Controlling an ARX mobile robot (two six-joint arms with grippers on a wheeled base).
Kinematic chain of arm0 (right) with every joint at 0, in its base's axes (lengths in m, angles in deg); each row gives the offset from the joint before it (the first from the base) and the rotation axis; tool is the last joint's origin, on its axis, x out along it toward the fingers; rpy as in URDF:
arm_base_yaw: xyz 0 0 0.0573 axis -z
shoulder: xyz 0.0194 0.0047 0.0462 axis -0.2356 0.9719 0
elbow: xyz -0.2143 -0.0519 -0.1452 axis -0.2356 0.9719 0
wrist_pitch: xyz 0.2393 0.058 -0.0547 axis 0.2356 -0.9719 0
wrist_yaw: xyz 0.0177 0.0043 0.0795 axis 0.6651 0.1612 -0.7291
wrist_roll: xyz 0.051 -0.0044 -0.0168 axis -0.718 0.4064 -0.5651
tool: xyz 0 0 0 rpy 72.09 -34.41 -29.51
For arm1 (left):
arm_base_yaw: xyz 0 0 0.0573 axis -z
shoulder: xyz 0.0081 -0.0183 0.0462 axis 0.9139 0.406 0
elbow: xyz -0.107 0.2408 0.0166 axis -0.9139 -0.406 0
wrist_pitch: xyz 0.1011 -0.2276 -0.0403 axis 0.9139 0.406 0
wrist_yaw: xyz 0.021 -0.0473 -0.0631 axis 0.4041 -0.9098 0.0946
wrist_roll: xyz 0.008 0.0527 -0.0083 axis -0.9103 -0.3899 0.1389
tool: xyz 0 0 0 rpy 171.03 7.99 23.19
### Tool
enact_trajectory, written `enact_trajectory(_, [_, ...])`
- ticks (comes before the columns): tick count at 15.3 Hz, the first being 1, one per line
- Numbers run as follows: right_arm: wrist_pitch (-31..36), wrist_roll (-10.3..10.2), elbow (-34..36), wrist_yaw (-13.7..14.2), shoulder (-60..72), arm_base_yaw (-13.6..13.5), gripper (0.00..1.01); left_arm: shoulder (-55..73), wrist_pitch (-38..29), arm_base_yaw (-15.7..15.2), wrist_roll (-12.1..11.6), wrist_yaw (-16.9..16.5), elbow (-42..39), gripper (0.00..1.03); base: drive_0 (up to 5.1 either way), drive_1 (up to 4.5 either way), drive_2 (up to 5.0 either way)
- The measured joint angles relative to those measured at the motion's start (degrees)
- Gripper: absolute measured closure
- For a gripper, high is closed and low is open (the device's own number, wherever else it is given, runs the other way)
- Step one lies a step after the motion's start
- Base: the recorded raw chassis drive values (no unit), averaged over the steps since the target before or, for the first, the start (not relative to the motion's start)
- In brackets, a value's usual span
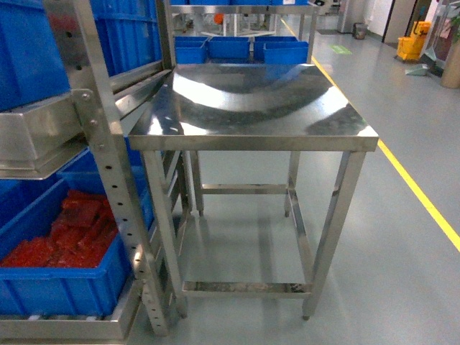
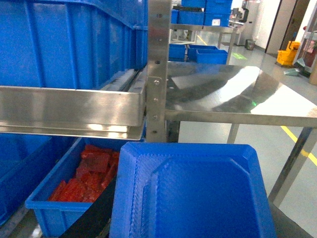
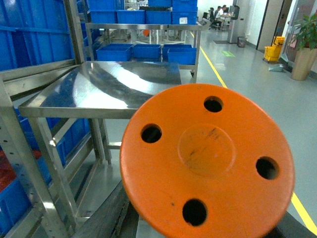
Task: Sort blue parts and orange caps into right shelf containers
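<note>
A round orange plastic cap with four holes fills the right wrist view and a blue moulded plastic tray-shaped part fills the left; each gripper's dark fingers show partly behind the piece it holds. Beyond stands a bare stainless steel table. Left of it, the steel shelf rack holds large bright-blue ribbed plastic crates, the lower one containing red pieces.

A steel table is standing right of a shelf rack, touching it. A crate holding parts is sitting on the rack's low shelf; more crates are lying behind the table
</note>
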Motion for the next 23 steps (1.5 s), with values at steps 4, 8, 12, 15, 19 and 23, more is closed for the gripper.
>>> enact_trajectory(4, [-0.2,0.0,0.0,0.0,0.0,0.0,0.58,0.0,0.2,0.0,0.0,0.0,0.0,0.62,-5.0,2.43,2.4])
enact_trajectory(8, [-0.2,0.0,0.0,0.0,0.0,0.0,0.58,0.0,0.1,0.0,0.0,0.0,0.0,0.62,-4.9,2.48,2.5])
enact_trajectory(12, [-0.2,0.0,0.0,0.0,0.0,0.0,0.58,0.0,0.2,0.0,0.0,0.0,0.0,0.62,-4.9,2.52,2.5])
enact_trajectory(15, [0.0,0.0,0.0,0.0,0.0,0.0,0.58,0.0,0.1,0.0,0.0,0.0,0.0,0.62,-4.9,2.52,2.5])
enact_trajectory(19, [-0.2,0.0,0.0,0.0,0.0,0.0,0.58,0.0,0.1,0.0,0.0,0.0,0.0,0.62,-4.9,2.52,2.5])
enact_trajectory(23, [-0.1,0.0,0.0,0.0,0.0,0.0,0.58,0.0,0.1,0.0,0.0,0.0,0.0,0.62,-4.9,2.52,2.5])
